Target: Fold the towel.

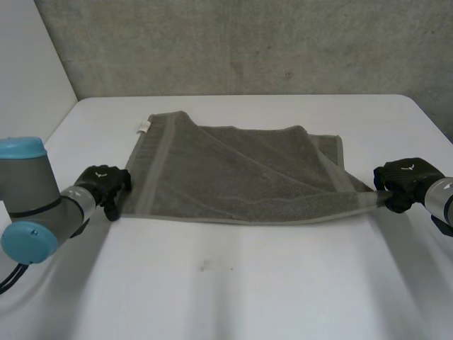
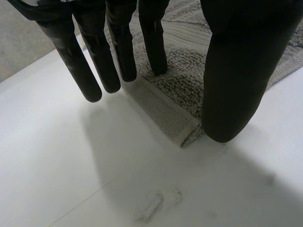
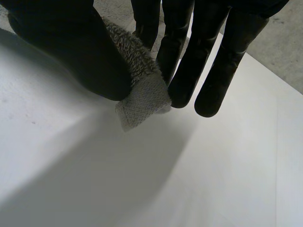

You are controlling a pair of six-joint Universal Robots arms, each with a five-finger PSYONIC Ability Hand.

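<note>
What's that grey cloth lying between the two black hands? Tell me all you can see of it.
It is a grey-brown terry towel with flat woven bands along its edges and a small white label at a far corner. It lies spread on the white table, rumpled by a diagonal fold. The right hand pinches its near right corner, lifted off the table; the left hand rests straight fingers on its near left corner, which lies flat.

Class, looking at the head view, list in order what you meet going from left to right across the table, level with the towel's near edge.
grey left arm with light-blue caps → left black robot hand → grey terry towel → right black robot hand
</note>
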